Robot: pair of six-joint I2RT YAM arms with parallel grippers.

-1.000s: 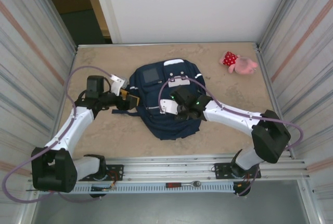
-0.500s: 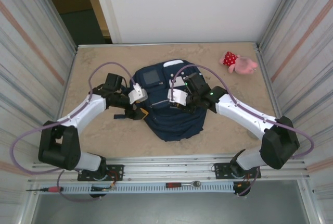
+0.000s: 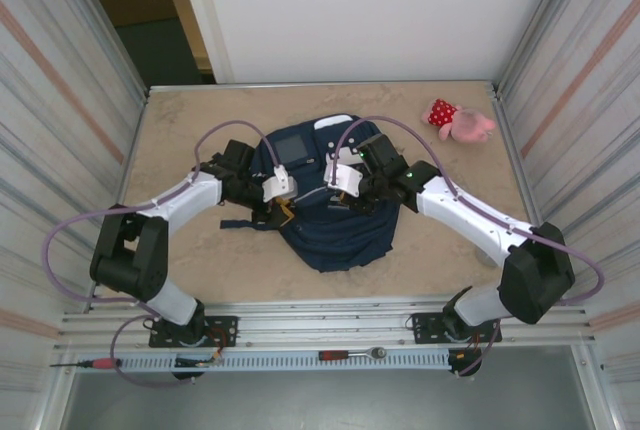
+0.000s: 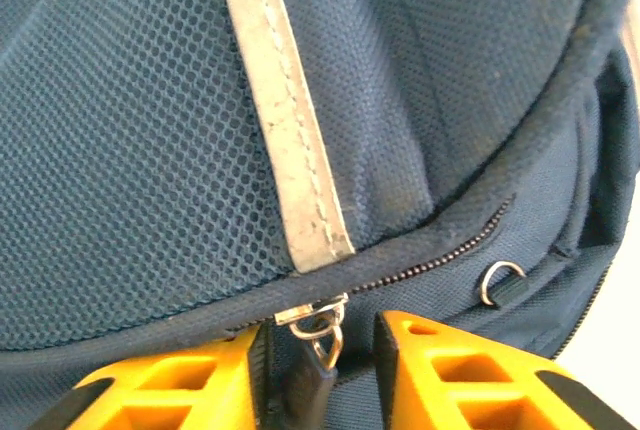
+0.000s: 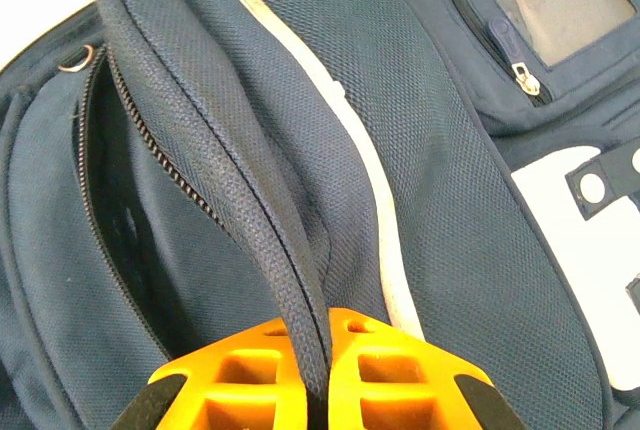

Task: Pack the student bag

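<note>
The navy student bag (image 3: 335,235) lies in the middle of the table, white patch at its far end. My left gripper (image 3: 283,208) is at the bag's left side. In the left wrist view its orange fingers (image 4: 470,375) stand a little apart, open, around a dark zipper pull (image 4: 318,350) that hangs from a silver slider on the open zipper (image 4: 440,260); the pull rests against the left pad. My right gripper (image 3: 340,197) is over the bag's middle. It is shut (image 5: 320,375) on a piped fabric edge (image 5: 250,210), held up beside an open zipper slit (image 5: 105,220).
A pink plush toy in a red dotted dress (image 3: 460,122) lies at the table's far right. Corrugated metal walls (image 3: 70,120) close in on both sides. A ratchet (image 3: 350,354) and a screwdriver (image 3: 85,362) lie on the rail at the near edge.
My left gripper has swung right from the strap side up against the bag's zipper. My right gripper has shifted toward the far end, pulling the bag's fabric up with it.
</note>
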